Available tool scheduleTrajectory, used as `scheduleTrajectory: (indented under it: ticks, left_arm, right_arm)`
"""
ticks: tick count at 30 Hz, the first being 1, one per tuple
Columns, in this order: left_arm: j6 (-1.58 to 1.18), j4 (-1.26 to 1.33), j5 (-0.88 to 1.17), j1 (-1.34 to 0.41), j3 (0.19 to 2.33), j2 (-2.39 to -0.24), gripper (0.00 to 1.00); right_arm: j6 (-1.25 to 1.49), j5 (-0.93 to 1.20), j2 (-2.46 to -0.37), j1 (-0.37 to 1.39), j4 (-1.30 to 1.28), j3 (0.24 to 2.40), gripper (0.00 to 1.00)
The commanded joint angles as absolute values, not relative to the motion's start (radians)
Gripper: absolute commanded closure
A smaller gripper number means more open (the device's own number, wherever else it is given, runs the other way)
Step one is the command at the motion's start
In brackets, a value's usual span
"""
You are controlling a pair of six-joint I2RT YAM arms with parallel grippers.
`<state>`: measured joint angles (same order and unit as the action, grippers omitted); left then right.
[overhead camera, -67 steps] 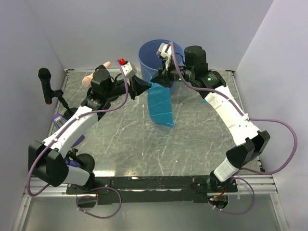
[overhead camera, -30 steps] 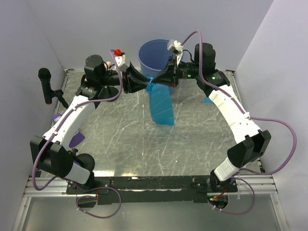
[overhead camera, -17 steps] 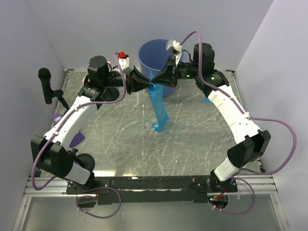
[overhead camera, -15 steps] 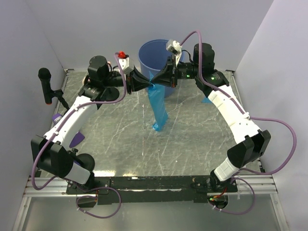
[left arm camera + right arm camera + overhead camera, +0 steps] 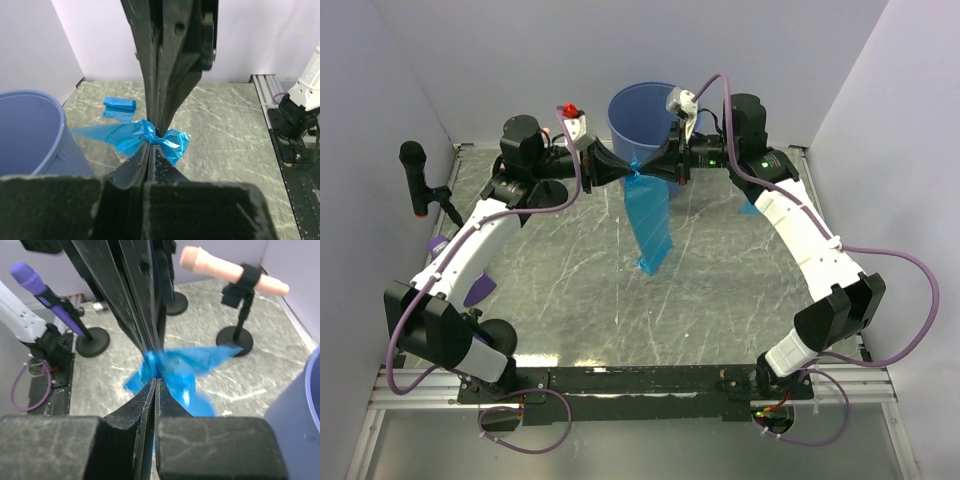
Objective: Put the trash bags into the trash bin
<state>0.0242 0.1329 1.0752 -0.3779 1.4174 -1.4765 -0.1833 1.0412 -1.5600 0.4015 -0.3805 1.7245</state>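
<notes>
A rolled packet (image 5: 119,105) on the bench (image 5: 220,115) was plain only in the left wrist view. Left fingers (image 5: 625,172) and right fingers (image 5: 652,171) gripped one trash bag (image 5: 651,225) just beside the trash bin (image 5: 630,125).

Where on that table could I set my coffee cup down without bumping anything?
The widest bare patch of grey marbled tabletop is the near middle, between the left arm and right arm, in front of the hanging thin translucent blue plastic bag. The back is crowded: the round blue plastic bin, with left gripper and right gripper pinching the bag beside it.
</notes>
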Motion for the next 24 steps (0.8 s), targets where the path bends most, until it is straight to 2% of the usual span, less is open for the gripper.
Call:
scheduleTrajectory:
  ticks: [1,6,13,24]
  left_arm:
    - [-0.028,0.21,1.081,-0.364,1.422,-1.433,0.99]
    - [-0.025,0.204,1.081,-0.364,1.417,-1.436,0.99]
    - [0.109,0.081,1.092,-0.367,1.45,-1.456,1.0]
    - [0.112,0.084,1.101,-0.371,1.454,-1.46,0.99]
  right_arm:
    - [-0.25,0.98,-1.525,0.385,-0.437,1.701,0.95]
    - [-0.267,0.976,-1.531,0.384,-0.448,1.709,1.0]
    - [-0.195,1.042,-1.513,0.388,-0.361,1.747,0.71]
    - [-0.152,1.051,-1.575,0.414,-0.324,1.786,0.68]
